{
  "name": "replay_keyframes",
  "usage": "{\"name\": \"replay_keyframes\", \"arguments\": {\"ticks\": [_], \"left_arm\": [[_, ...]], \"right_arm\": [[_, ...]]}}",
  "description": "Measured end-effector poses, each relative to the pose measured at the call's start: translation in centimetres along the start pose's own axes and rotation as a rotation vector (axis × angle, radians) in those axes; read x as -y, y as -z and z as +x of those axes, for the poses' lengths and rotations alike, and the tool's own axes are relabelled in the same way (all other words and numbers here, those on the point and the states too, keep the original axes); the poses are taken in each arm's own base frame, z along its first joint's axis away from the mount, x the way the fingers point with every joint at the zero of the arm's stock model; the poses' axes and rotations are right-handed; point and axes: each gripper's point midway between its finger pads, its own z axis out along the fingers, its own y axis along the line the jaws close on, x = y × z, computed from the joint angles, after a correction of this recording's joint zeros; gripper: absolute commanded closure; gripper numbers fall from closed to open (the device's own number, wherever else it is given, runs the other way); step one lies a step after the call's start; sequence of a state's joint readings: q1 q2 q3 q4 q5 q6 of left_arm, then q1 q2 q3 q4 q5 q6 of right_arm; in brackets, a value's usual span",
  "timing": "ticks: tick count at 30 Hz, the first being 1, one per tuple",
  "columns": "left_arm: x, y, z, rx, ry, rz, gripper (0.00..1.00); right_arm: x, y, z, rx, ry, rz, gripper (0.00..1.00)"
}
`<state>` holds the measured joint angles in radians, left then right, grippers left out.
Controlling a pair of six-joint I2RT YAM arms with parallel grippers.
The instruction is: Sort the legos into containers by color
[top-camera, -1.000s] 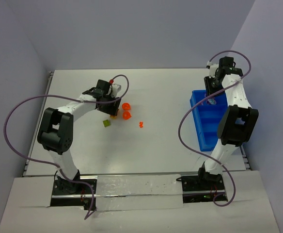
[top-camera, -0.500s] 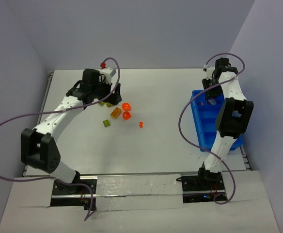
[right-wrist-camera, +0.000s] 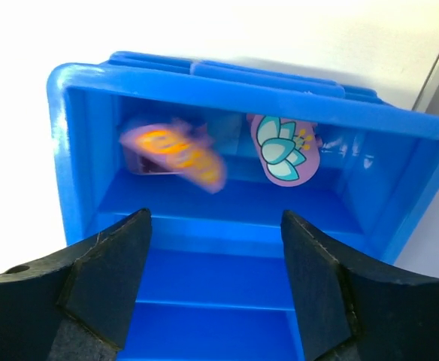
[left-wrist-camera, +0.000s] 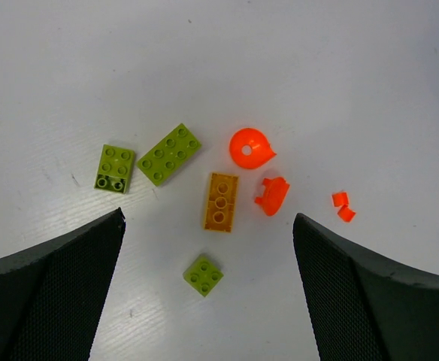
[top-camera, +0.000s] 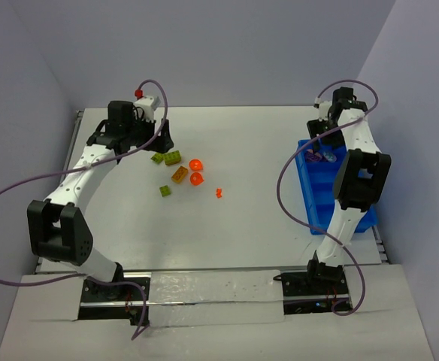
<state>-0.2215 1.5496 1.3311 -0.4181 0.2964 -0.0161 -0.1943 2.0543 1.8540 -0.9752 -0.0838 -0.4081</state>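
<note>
White table [top-camera: 264, 226], legos [left-wrist-camera: 220, 200] near left claw [left-wrist-camera: 208, 218]

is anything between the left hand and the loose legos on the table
Nothing visible does. The left hand hangs open above the legos, with only bare white table around them. The pieces lie close together, so neighbours may crowd a grasp of the yellow brick.

Left hand [top-camera: 161, 140] over desk [top-camera: 249, 233]. Lime-green, yellow and orange legos [top-camera: 179, 174] scattered just right of it, nearer side. Right hand [top-camera: 325, 147] over blue tray [top-camera: 304, 188], far end; purple pieces [top-camera: 317, 156] directly beneath.
</note>
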Motion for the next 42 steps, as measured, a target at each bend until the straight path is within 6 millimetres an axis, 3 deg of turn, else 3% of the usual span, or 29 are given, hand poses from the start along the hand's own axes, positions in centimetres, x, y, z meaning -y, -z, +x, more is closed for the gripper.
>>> {"name": "replay_keyframes", "arguments": {"ticks": [4,7,10,14,18,21,26,32,42], "left_arm": [[-0.8,-1.1,0.7,-0.036,-0.057,0.0,0.11],[-1.6,-2.2,1.4,-0.073,-0.106,-0.001,0.15],[-2.7,-4.0,2.0,-0.116,-0.176,0.004,0.17],[-4.0,-6.5,3.0,-0.183,-0.271,0.039,0.17],[-4.4,-8.5,3.0,-0.214,-0.362,0.119,0.22],[-4.7,-10.3,3.1,-0.229,-0.403,0.175,0.23],[-4.5,-11.9,4.2,-0.264,-0.438,0.253,0.24],[-4.2,-12.1,6.7,-0.327,-0.441,0.311,0.24],[-3.9,-12.1,8.8,-0.371,-0.448,0.332,0.38]], "right_arm": [[-1.1,0.7,-0.6,0.021,-0.003,-0.038,0.0],[-2.8,2.8,-1.3,0.058,-0.003,-0.081,0.0],[-4.8,6.3,-3.5,0.15,0.011,-0.124,0.0],[-8.7,11.2,-5.7,0.283,0.064,-0.197,0.0],[-12.5,14.1,-6.3,0.345,0.101,-0.281,0.0],[-13.9,14.5,-6.1,0.347,0.101,-0.327,0.0],[-14.2,13.6,-5.0,0.304,0.072,-0.348,0.0],[-14.2,13.3,-4.7,0.292,0.065,-0.353,0.0],[-14.5,13.4,-4.8,0.294,0.065,-0.367,0.0]]}}
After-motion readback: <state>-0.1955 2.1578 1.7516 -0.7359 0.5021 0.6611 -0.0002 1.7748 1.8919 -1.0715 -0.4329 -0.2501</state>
